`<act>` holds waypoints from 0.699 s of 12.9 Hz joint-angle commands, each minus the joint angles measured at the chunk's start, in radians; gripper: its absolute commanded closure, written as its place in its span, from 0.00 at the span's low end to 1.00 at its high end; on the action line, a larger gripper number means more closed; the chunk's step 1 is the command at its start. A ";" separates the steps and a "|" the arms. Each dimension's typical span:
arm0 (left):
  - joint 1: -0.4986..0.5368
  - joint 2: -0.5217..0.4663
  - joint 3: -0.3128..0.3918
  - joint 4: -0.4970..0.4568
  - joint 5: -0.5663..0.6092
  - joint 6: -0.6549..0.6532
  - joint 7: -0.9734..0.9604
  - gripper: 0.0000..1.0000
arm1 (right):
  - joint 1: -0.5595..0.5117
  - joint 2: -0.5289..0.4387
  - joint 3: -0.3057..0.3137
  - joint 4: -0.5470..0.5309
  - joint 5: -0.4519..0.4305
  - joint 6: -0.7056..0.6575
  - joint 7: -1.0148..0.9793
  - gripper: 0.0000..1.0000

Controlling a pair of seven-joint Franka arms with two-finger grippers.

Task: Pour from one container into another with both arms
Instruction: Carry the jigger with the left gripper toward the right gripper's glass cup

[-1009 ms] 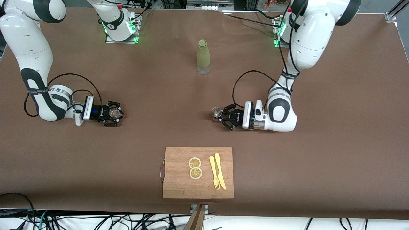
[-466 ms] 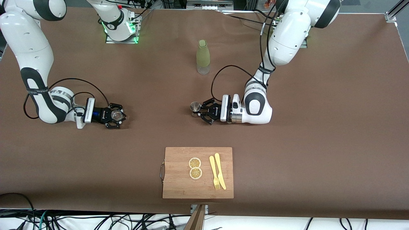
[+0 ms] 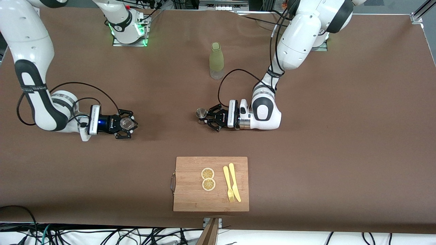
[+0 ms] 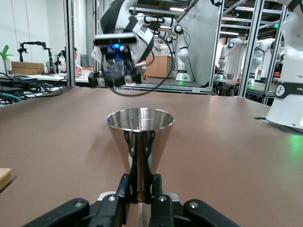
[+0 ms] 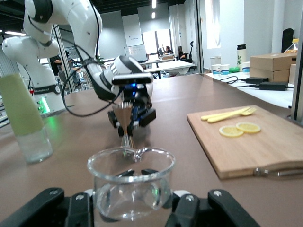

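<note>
- My left arm (image 3: 293, 41) has swung in from its end of the desk (image 3: 340, 153) since a second ago, carrying the jigger toward the middle, near the bottle (image 3: 216, 60); my right arm has risen.
- My left pincer (image 3: 206, 116) is clamped on the jigger (image 3: 201, 112) at its waist, cup upright over the desk.
- My right pincer (image 3: 126, 126) is closed around the glass cup (image 3: 126, 123), upright, toward the right arm's end.
- Both pickups are done; the two are well apart, so meeting and pouring remain.

the only legible lettering is "fra", cut off at the picture's edge, on a white robot arm (image 4: 289, 90) in the left wrist view.
</note>
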 commanded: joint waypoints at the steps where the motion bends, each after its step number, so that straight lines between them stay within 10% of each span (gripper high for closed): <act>1: -0.025 0.040 0.008 0.028 -0.080 0.009 0.082 1.00 | 0.021 -0.086 0.026 -0.038 0.012 -0.002 0.068 0.86; 9: -0.065 0.060 0.008 0.057 -0.135 0.071 0.069 1.00 | 0.139 -0.132 0.059 -0.058 0.003 0.058 0.163 0.86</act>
